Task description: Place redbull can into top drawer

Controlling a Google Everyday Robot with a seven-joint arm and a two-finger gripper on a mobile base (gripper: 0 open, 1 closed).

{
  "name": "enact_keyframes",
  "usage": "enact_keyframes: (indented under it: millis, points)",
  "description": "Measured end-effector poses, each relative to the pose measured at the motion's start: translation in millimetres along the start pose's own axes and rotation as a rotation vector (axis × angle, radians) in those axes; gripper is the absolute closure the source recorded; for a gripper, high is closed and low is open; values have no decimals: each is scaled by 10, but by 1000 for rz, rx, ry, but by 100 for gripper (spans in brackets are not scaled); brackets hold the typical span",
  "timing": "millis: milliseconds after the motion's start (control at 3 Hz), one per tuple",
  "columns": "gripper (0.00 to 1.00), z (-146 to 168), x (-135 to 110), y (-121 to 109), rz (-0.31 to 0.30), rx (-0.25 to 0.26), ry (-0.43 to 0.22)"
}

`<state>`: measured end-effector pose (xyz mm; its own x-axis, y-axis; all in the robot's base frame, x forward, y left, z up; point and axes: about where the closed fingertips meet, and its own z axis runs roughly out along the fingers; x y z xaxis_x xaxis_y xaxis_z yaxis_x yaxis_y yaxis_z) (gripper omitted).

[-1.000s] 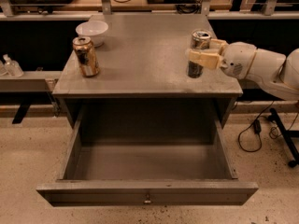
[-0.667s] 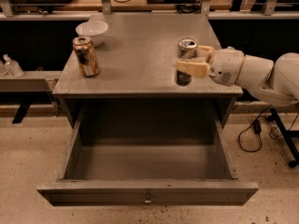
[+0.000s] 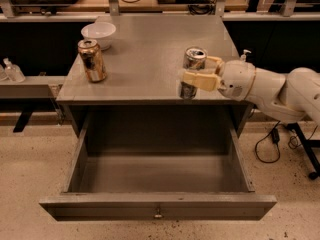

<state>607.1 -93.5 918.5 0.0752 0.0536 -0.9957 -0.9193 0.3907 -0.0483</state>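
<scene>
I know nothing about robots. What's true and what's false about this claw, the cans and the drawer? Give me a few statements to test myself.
1. The claw grips the redbull can. True.
2. The drawer is shut. False: it is pulled wide open.
3. The redbull can lies inside the drawer. False: it is over the table, near the front edge, between the claw's fingers.
4. A white bowl stands behind the golden can. True.
5. The golden can lies on its side. False: it stands upright.
</scene>
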Motion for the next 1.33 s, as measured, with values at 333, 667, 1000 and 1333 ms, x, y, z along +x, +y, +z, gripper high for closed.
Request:
enact_keyframes:
  millis: [333,667,1000,1333]
  points:
    - [100,71,249,773,125,-165,-59]
    - [100,-57,748,1151,155,-224,17]
    - [100,-44,800,1213,162,-235,26]
    - [100,-26,1032,1173,187,-264,28]
